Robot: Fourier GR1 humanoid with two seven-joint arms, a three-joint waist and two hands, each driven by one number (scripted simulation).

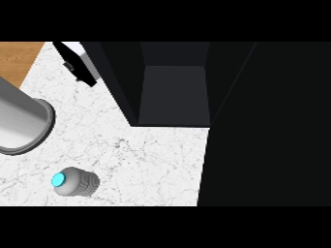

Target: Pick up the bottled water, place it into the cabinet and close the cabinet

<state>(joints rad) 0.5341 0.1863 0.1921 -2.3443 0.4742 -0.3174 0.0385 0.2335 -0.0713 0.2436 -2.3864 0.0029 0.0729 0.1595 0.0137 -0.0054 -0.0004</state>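
Grey forearm (11,118) closest, hand state cannot tell, bottled water (75,182) upright, grey, cyan-topped, on marble counter (154,155).

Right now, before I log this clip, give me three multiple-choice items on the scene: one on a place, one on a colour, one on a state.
1. Where is the bottled water?
A. Inside the cabinet
B. On the marble counter, outside the cabinet
C. On the wooden floor

2. What colour is the bottle's cap?
A. Red
B. Yellow
C. Light blue

3. What state is the cabinet in?
A. Open, its inside showing
B. Closed
C. Tipped on its side

Answers:
1 B: the bottled water stands on the white counter, toward the view's lower left, apart from the cabinet.
2 C: the cap shows light blue against the grey bottle.
3 A: the dark cabinet shows an inner compartment with nothing visible in it.
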